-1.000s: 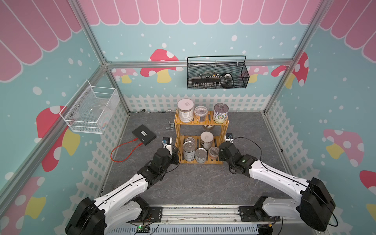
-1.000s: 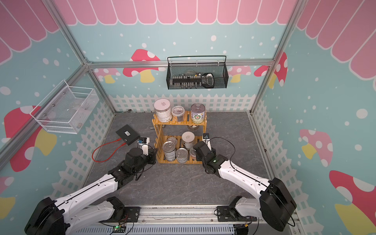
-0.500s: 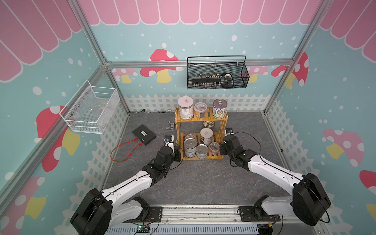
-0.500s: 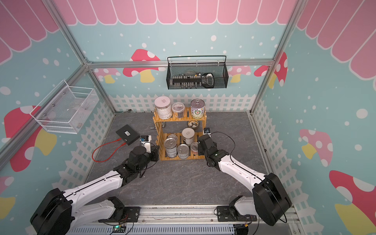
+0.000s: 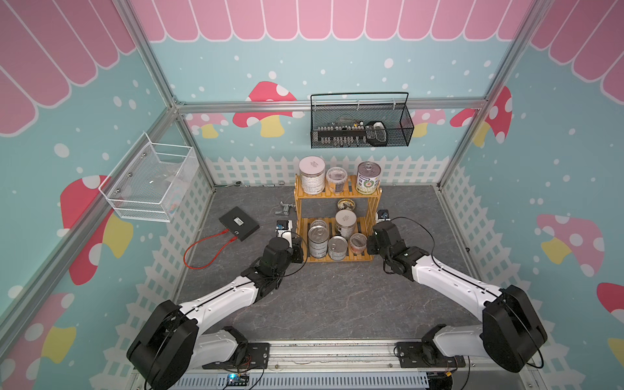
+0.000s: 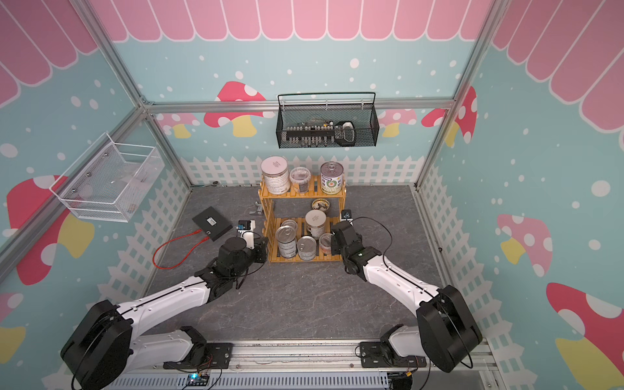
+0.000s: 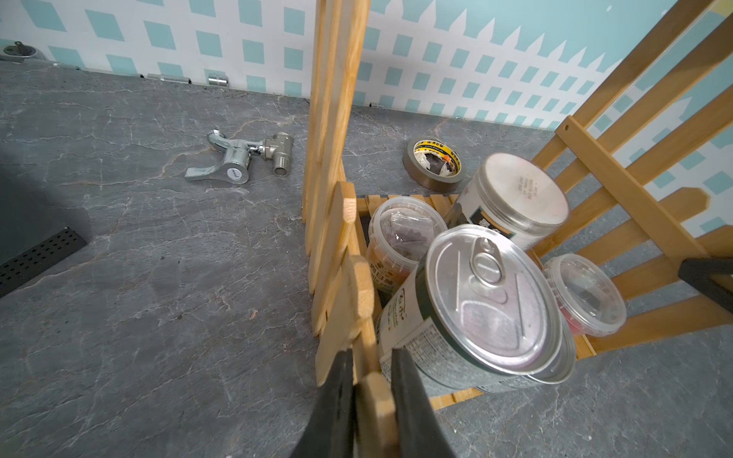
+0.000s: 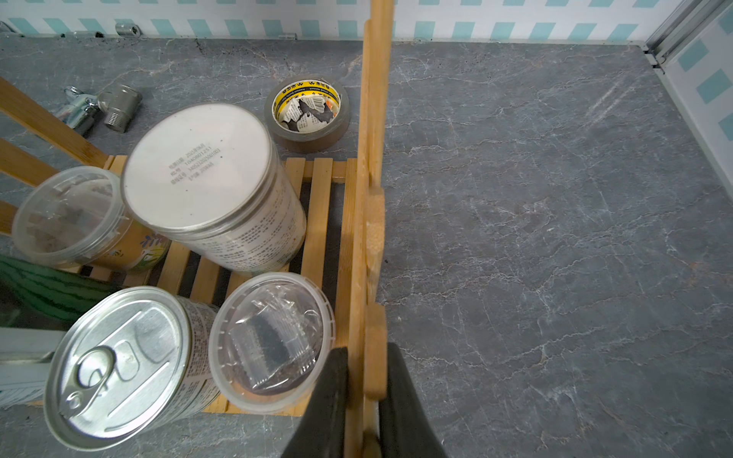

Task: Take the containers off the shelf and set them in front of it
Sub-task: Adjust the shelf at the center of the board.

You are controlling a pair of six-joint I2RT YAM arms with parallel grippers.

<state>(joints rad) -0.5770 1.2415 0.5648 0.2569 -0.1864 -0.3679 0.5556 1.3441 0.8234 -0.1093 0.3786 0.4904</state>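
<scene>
Left end effector (image 7: 373, 359) is clamped on a front picket of the shelf's (image 5: 354, 258) left side panel. Right end effector (image 8: 367, 359) is clamped the same way on the right side panel. Both pairs of fingers are tight on the wood, with no can in either.

The shelf stands upright on the counter (image 5: 320, 304), toward the back wall. All eight containers are on it.

Upper tier, left to right:
- white-lidded jar (image 5: 311, 174)
- clear plastic jar (image 5: 336, 179)
- pull-tab tin (image 5: 368, 177)

Lower tier, front row, left to right:
- tall pull-tab tin (image 5: 318, 238)
- shorter pull-tab tin (image 5: 337, 247)
- clear front jar (image 5: 358, 241), just beside the right end effector

Lower tier, back row:
- second white-lidded jar (image 5: 345, 222)
- clear rear jar (image 7: 404, 224), tucked behind the tall tin

Other items on the counter:
- tape roll (image 5: 346, 204), lying flat under the upper tier, behind the lower one
- chrome tap valve (image 5: 285, 208), near the shelf's left side
- black box (image 5: 238, 228), further left
</scene>
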